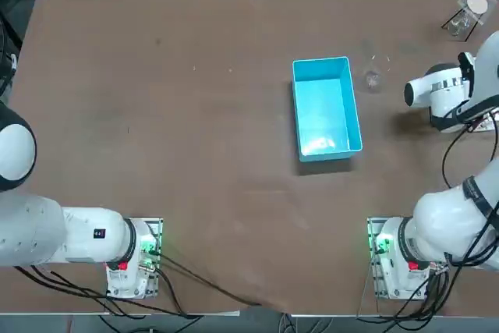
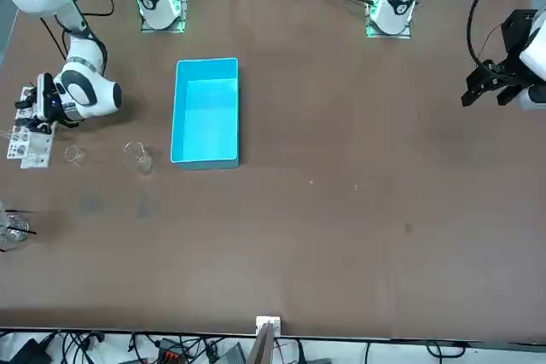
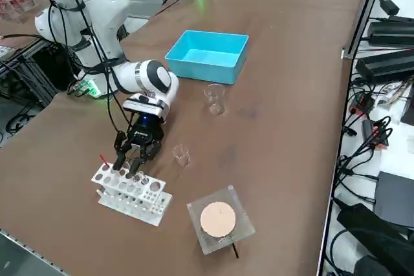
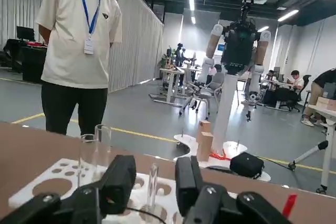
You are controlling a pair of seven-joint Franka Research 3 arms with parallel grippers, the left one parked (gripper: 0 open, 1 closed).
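Note:
My right gripper (image 3: 134,161) hangs at the table's right edge, fingers pointing nearly level over a white test tube rack (image 3: 131,193). In the right wrist view the gripper (image 4: 156,182) is open, its two black fingers (image 4: 119,181) standing on either side of a thin clear tube (image 4: 153,179) that is upright in the rack (image 4: 47,182). I see a gap between the tube and each finger. Two taller clear tubes (image 4: 102,145) stand in the rack beside it. The front view shows the gripper (image 2: 31,115) just above the rack (image 2: 28,144).
A small clear beaker (image 3: 182,155) stands close to the rack, a larger one (image 3: 215,99) nearer the blue bin (image 3: 208,56). A square gauze sheet with a pale disc (image 3: 218,219) sits on a thin-legged stand beside the rack. A person (image 4: 79,40) stands beyond the table edge.

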